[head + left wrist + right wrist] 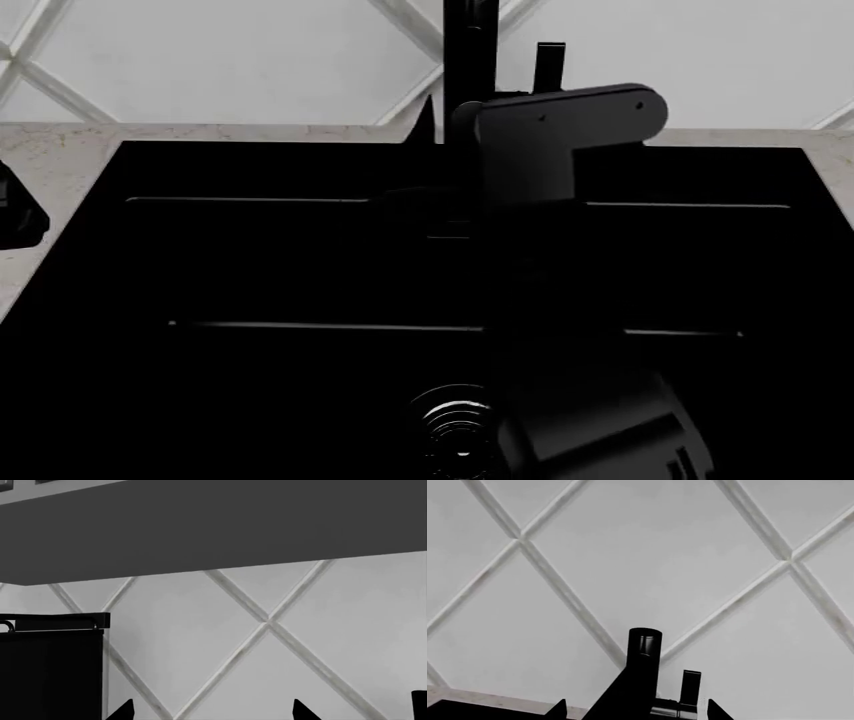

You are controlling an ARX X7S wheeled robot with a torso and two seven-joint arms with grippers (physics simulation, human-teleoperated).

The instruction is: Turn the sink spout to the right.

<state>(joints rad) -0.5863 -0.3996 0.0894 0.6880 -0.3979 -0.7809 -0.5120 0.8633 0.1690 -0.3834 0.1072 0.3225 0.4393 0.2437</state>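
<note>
White diamond-tiled wall [200,645] fills the left wrist view; the left hand [213,712] shows two spread fingertips holding nothing. Head view: the sink [267,260] lies in a pale tabletop [54,140], the sink spout [470,50] upright at its back rim, the right arm reaching up to it. Right wrist view: the right hand [635,711] is spread, straddling the spout without gripping it. Judgement: turning not yet done.

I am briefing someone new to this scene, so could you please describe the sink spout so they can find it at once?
Start at the big black sink below the diamond-tiled wall. At the middle of its back edge rises the sink spout, a slim black column. The shorter black lever stands just to its right.
</note>
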